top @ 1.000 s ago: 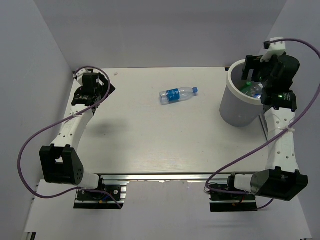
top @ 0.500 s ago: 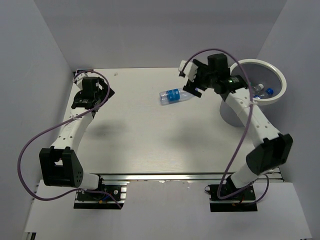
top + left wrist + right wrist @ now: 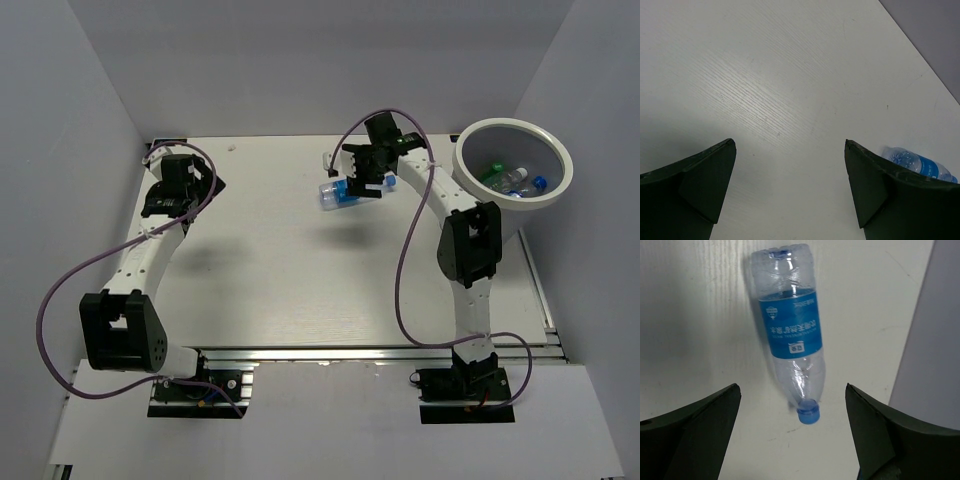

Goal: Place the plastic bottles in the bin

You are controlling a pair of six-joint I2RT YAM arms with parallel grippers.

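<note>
Seen from above, the right arm rises folded from its base. Its forearm stretches away and leftward over the table [image 3: 300, 290], and the wrist tips down so the right pincer [image 3: 358, 186] hangs over the blue-labelled bottle [image 3: 333, 195]. That bottle lies on its side beneath the fingers, with its blunt end showing at the pincer's left. The bin [image 3: 560, 165] stands well off to the pincer's right. Inside it are a green bottle [image 3: 492, 172] and a blue-capped clear bottle [image 3: 522, 182]. The left arm reaches up the table's left side, and the left pincer [image 3: 200, 178] sits near the far left corner, well apart from the lying bottle.

In the left wrist view, the left pincer [image 3: 790, 144] gapes wide with only bare table between its fingers. The blue-labelled bottle [image 3: 917, 162] peeks out past the finger at the picture's right, far beyond the tips.

In the right wrist view, the right pincer [image 3: 792, 387] is spread wide and has hold of nothing. The blue-labelled bottle [image 3: 792, 325] lies lengthwise in the gap, its blue cap [image 3: 807, 416] nearest the pincer and its base pointing away. Neither finger touches it.
</note>
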